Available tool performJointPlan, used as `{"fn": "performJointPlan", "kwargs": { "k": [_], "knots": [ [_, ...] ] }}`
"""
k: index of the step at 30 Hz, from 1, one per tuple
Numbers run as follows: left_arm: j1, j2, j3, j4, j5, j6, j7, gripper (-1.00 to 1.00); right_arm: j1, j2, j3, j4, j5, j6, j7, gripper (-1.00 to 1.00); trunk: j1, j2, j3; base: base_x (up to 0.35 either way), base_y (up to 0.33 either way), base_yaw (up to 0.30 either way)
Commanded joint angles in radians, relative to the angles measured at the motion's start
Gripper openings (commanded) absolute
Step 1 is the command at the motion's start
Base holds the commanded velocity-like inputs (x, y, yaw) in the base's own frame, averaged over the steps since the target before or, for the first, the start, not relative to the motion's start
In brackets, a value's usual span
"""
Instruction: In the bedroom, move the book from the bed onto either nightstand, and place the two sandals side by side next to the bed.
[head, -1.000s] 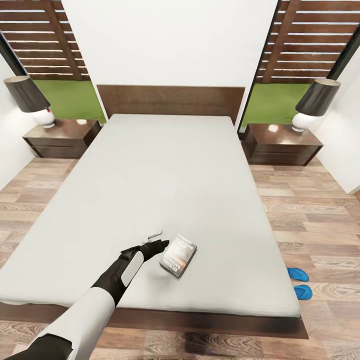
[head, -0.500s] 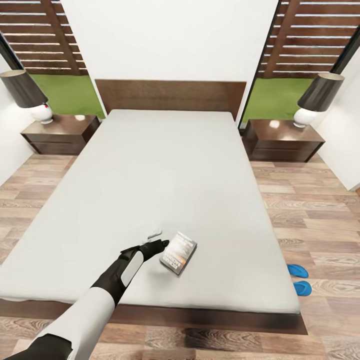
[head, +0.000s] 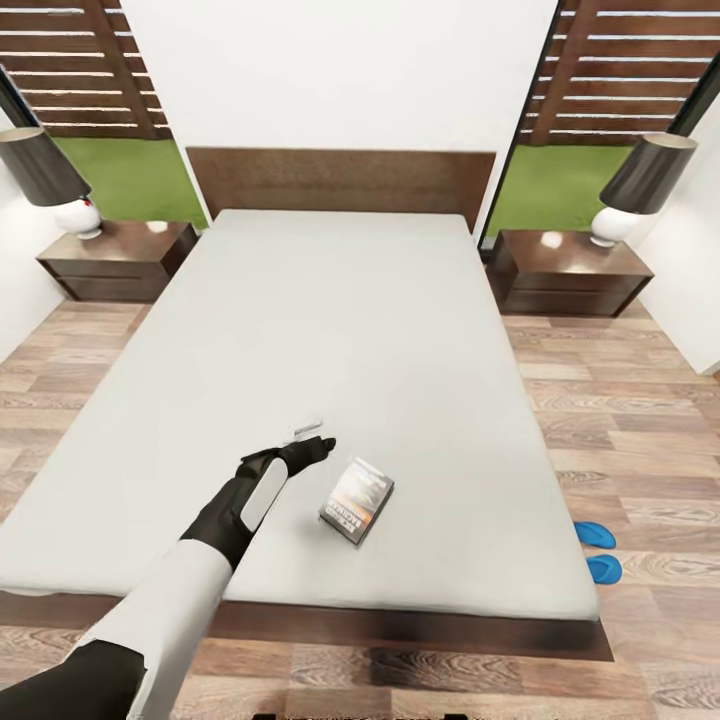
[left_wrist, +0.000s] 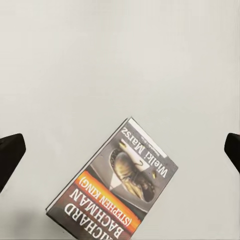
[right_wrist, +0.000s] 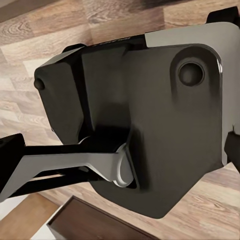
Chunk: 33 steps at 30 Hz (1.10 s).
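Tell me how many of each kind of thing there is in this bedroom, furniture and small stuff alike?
Dark-brown wooden platform bed with light-grey mattress: 1
Dark-brown wooden nightstands: 2
White-based table lamps with dark shades: 2
Dark-covered paperback book with orange band: 1
Bright blue flip-flop sandals: 2
Total: 8

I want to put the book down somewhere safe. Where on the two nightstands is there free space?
Both tops are half taken. On the left nightstand the lamp fills the wall end; the bed-side half is bare. The right nightstand mirrors it: its lamp stands outward, with bare top beside the bed.
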Motion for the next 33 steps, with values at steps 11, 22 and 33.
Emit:
{"fn": "performJointPlan", "kwargs": {
  "k": [11,22,33],
  "knots": [
    [-0.048,-0.001,-0.007,0.024,0.012,0.059,0.019,1.0,-0.001,-0.001,-0.007,0.004,-0.002,0.004,0.005,1.0,0.0,-0.001,-0.018,0.0,0.0,0.0],
    [-0.049,-0.002,-0.01,0.035,0.011,0.058,0.015,1.0,-0.001,-0.001,-0.007,0.004,-0.002,0.004,0.005,1.0,0.0,-0.001,-0.035,0.0,0.0,0.0],
    [-0.047,-0.002,-0.01,0.035,0.011,0.058,0.013,1.0,-0.001,-0.003,-0.016,0.003,-0.002,0.005,0.006,1.0,0.0,-0.001,-0.049,0.0,0.0,0.0]
  ]
}}
